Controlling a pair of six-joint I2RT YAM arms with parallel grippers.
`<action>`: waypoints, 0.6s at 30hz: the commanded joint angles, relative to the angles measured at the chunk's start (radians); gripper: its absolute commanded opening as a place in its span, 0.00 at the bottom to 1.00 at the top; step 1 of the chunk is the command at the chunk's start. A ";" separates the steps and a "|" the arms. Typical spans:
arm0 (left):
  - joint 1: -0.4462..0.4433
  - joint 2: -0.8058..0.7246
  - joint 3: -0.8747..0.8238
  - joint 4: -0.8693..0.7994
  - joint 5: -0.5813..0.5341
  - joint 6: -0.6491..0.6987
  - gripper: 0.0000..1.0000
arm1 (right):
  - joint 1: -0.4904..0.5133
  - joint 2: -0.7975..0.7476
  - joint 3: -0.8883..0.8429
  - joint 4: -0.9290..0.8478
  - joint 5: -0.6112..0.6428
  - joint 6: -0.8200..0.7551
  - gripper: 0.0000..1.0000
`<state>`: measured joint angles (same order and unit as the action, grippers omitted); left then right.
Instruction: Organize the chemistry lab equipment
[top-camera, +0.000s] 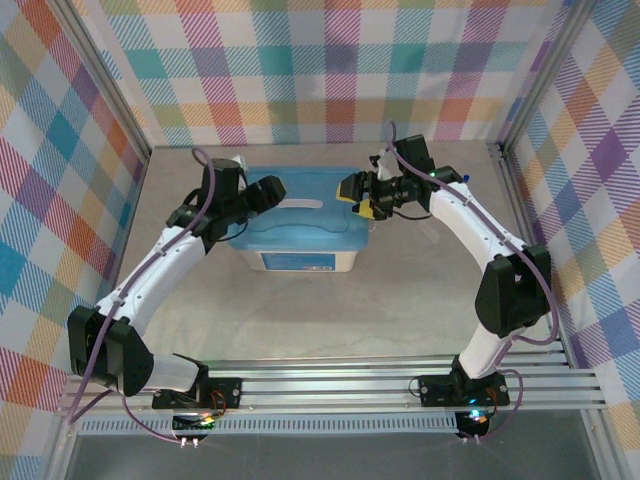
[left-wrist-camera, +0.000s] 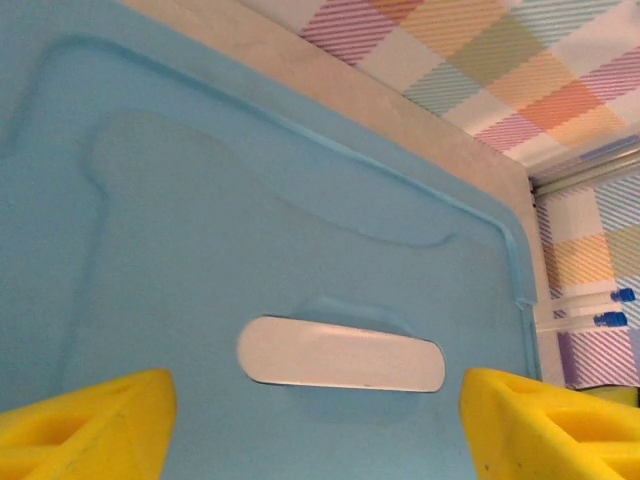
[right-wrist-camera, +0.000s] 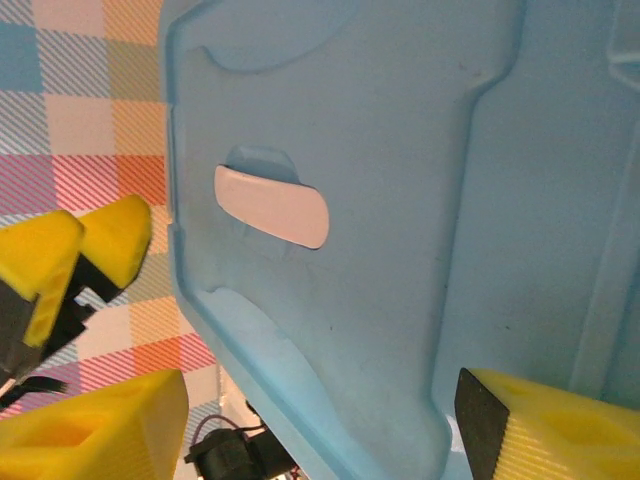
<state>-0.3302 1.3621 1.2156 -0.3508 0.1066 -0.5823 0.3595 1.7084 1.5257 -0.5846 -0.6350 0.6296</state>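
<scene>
Both the left end effector (top-camera: 272, 190) and right end effector (top-camera: 353, 196) gape released above the flat blue rectangular plastic lid (top-camera: 305, 208) covering the translucent white tub (top-camera: 300, 262).

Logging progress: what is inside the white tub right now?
The blue lid sits on the tub, so its contents are hidden. Two blue-capped tubes lie outside it, past the lid's edge.

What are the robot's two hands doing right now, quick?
Left hand: open, holding nothing, over the blue lid.
Right hand: open, holding nothing, over the same lid.
</scene>
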 joint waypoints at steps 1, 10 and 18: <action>0.060 -0.054 0.054 -0.091 -0.008 0.060 0.75 | 0.002 -0.072 0.069 -0.097 0.093 -0.076 0.73; 0.205 -0.112 0.025 -0.221 -0.107 0.171 0.75 | -0.026 -0.104 0.081 -0.195 0.239 -0.136 0.75; 0.281 -0.087 -0.056 -0.215 -0.042 0.161 0.75 | -0.060 -0.092 0.000 -0.161 0.265 -0.136 0.85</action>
<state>-0.0681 1.2636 1.1767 -0.5392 0.0360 -0.4438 0.3103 1.6115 1.5604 -0.7486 -0.3885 0.5095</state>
